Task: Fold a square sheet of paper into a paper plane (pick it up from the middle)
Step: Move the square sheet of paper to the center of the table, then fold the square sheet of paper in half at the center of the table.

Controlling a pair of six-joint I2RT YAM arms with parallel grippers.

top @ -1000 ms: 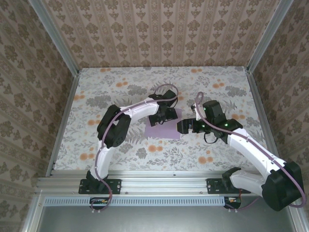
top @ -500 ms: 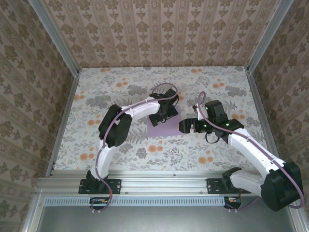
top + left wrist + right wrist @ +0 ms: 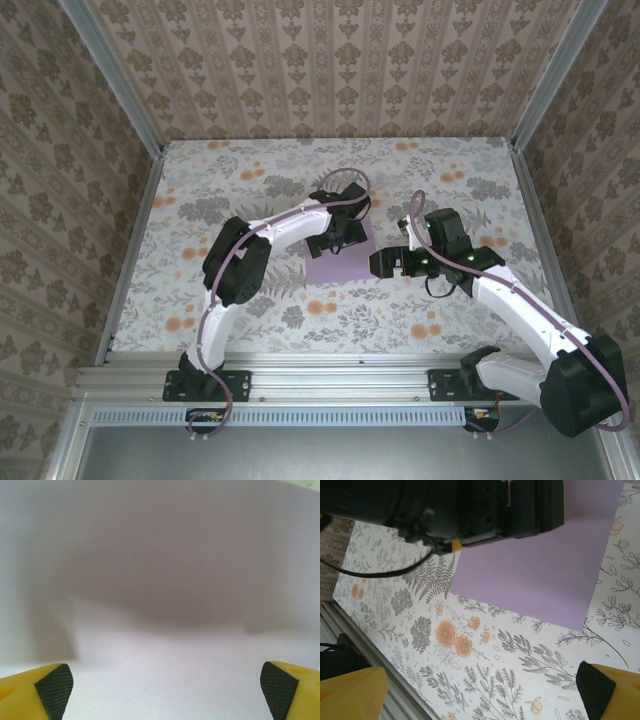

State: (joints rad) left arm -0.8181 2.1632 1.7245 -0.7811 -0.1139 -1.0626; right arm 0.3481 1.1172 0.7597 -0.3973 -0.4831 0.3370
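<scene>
Flowery table (image 3: 220,170) holds square sheet of paper (image 3: 345,268). My left gripper (image 3: 335,243) above it, fingers apart; my right gripper (image 3: 378,263) beside it, apart too.

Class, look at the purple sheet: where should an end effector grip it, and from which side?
Probably its middle, from straight above: the square sheet of paper lies flat on the table, no edge lifted to slip under. The left end effector, open, is over it.

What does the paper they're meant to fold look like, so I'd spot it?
Look at the flowery tabletop, near its middle, under the left claw. The square sheet of paper lies there, the one plain lavender patch amid grey-and-orange blooms.
</scene>
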